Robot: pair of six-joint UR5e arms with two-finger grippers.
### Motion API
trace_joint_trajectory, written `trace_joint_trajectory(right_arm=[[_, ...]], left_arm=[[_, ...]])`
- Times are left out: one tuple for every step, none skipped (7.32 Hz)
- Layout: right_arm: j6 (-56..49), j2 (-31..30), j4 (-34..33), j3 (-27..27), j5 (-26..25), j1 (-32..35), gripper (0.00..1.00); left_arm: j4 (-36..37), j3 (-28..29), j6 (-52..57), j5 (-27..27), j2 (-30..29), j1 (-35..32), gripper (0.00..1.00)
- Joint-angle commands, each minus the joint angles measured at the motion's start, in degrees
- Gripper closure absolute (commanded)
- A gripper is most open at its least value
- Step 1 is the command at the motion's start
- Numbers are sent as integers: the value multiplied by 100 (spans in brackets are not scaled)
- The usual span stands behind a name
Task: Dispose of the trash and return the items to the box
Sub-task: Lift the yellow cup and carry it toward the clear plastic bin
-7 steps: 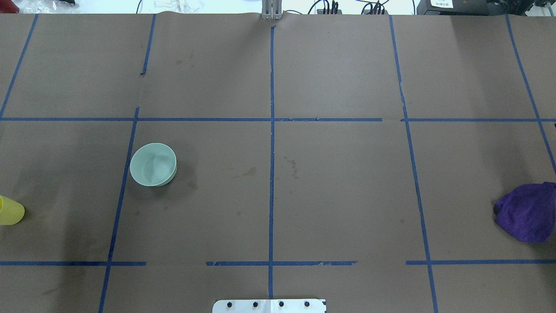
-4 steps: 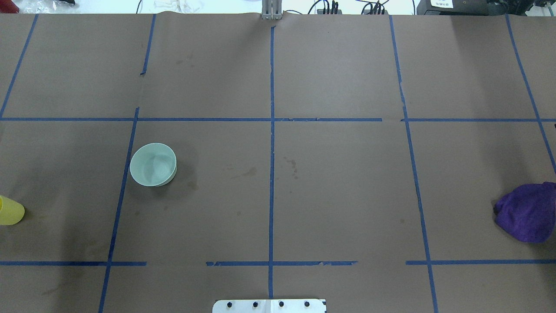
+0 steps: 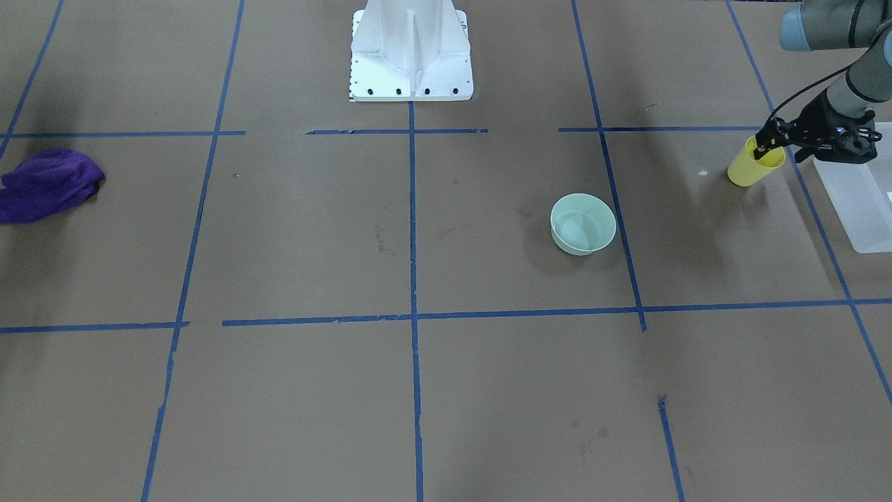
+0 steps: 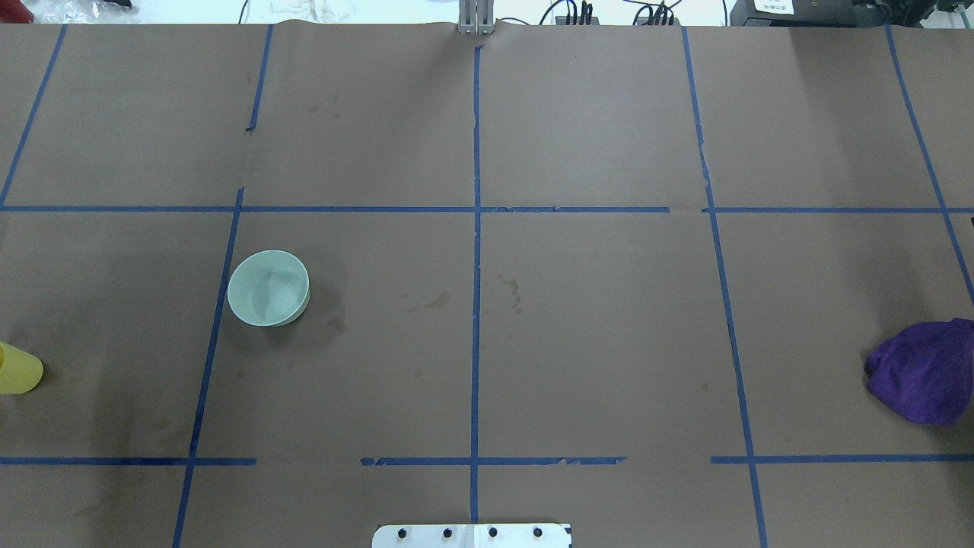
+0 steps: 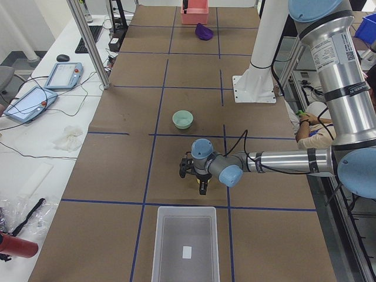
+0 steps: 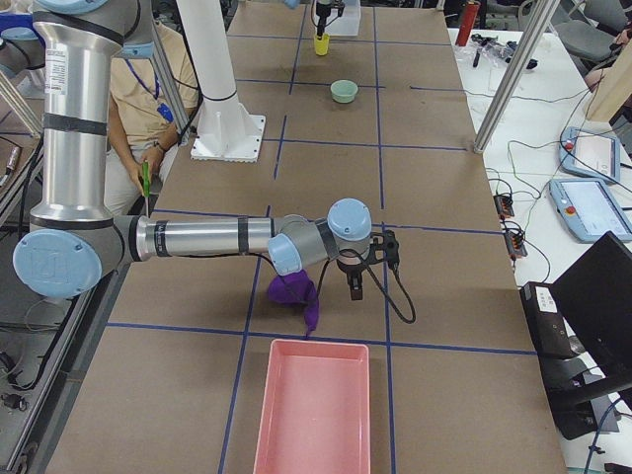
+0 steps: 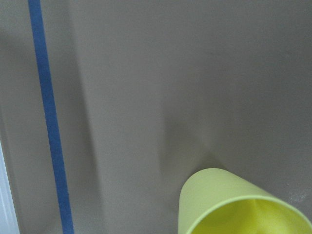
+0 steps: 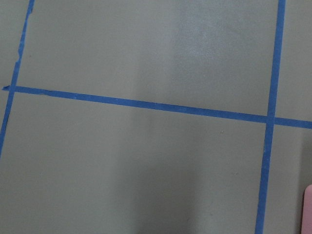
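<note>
The left gripper (image 3: 764,144) is closing on the rim of the yellow cup (image 3: 750,167) — one finger inside the mouth, the cup standing upright on the table. Just behind the pincer's body sits the box (image 3: 857,209), open side up. Farther off, toward the table's middle, the mint-green bowl (image 3: 582,223) stands upright. Far across, the right gripper (image 6: 354,283) hangs beside a purple cloth (image 6: 294,289) — its jaws are wide open.

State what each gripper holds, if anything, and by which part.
The left gripper holds nothing yet; it is closing on the yellow cup's rim, one finger inside. The right gripper holds nothing.
</note>
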Motion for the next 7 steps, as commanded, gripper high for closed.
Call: trace_joint_trajectory(right_arm=[[0, 0, 0, 0, -2, -1, 0], [0, 0, 0, 0, -2, -1, 0], [0, 0, 0, 9, -2, -1, 0], [9, 0, 0, 18, -2, -1, 0], [9, 0, 0, 18, 7, -1, 0], [9, 9, 0, 35, 7, -1, 0], [9, 9, 0, 35, -2, -1, 0]], left_arm=[[4, 39, 9, -7, -41, 18, 89], [5, -22, -8, -7, -41, 9, 100], [13, -119, -17, 2, -41, 9, 100], [13, -268, -35, 11, -41, -34, 100], [13, -495, -35, 19, 28, -78, 100], [31, -820, -17, 19, 107, -227, 100], [22, -1119, 253, 2, 308, -541, 100]])
